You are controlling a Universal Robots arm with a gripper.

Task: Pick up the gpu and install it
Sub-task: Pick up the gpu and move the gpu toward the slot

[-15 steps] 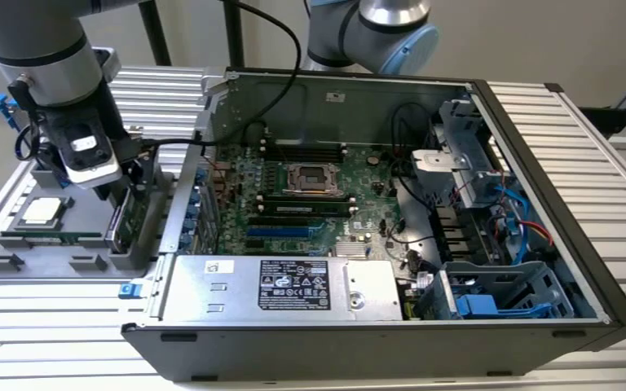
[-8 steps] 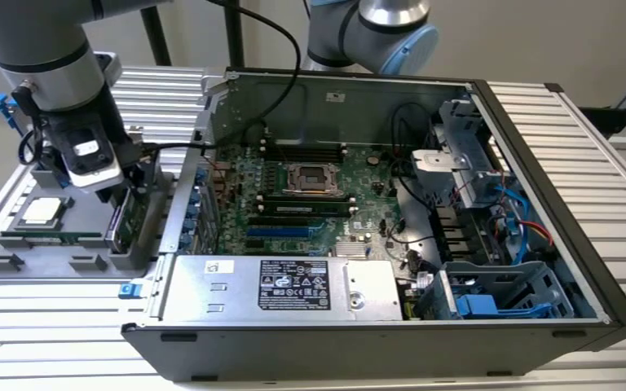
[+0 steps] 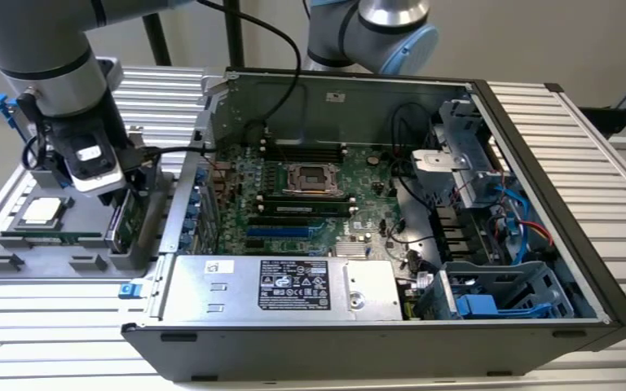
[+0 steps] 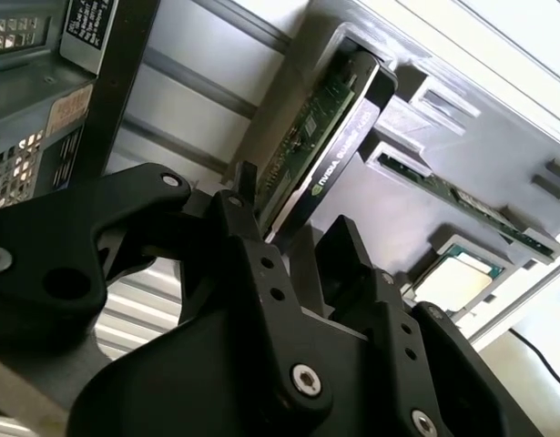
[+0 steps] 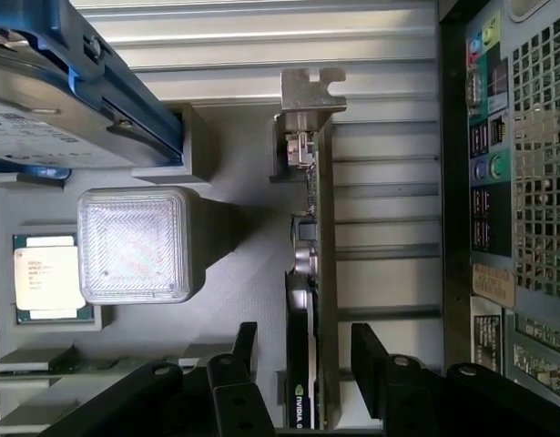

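Grey arm [image 3: 41, 49], pale blue joint caps [image 3: 416, 41], black cable [image 3: 172, 151], black screwed tool [image 5: 303, 339]

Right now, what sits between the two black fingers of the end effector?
The gpu, a green circuit board with a black cooler, standing on edge in the grey holder. The open end effector straddles it, seen in the first wrist view.
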